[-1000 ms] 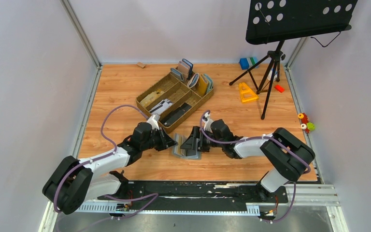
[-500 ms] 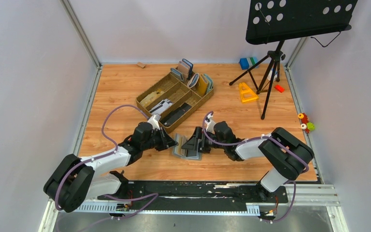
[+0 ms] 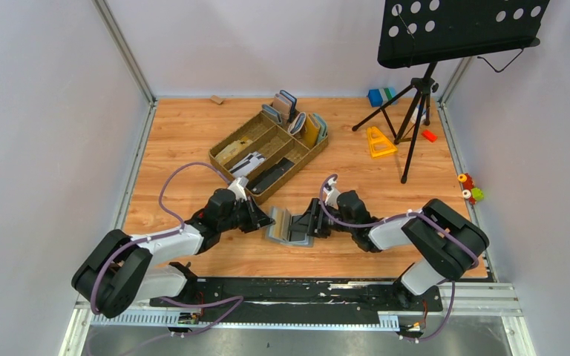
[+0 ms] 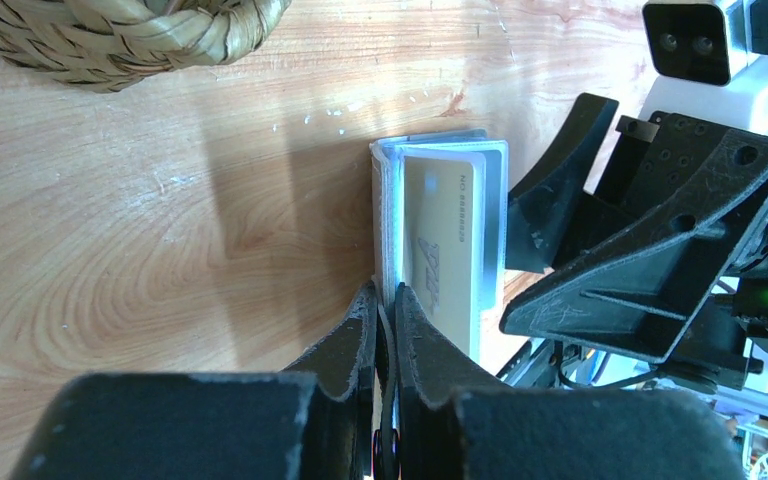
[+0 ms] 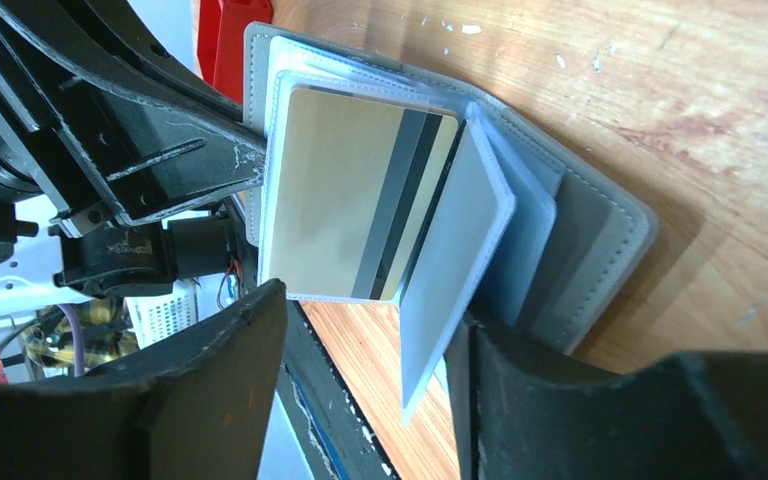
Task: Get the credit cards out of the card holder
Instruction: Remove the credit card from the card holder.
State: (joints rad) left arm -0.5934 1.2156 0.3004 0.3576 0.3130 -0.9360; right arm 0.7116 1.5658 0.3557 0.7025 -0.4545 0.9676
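**Two arms work an open card holder; gold card not yet freed**

The card holder [image 3: 291, 226] lies opened on the wooden table, between the two grippers and just in front of the brown tray [image 3: 242, 133]. The left gripper [image 4: 385, 300] has its fingers closed thin on the edge of the grey cover, pinning that flap. The right gripper [image 5: 370, 320] stands partly open, its fingers straddling the near edge of a gold card [image 5: 330, 190] and the clear sleeves fanned beside it. No firm grip on the card is visible.

To do this step well, the right fingers should close on the exposed card edge alone and leave the loose sleeve out of the pinch. The pull should then run straight along the slot, away from the fold. The left pinch needs to stay firm, or the whole holder is likely to slide along with the card. A shallow bite on slick plastic could slip, so a deeper purchase looks wise.

In the left wrist view, the card face carries a line of small print that starts "NO", followed by digits too fine to read. A slanted emblem beside it cannot be made out. The right wrist view shows the card's dark magnetic stripe. No brand shows on the holder.
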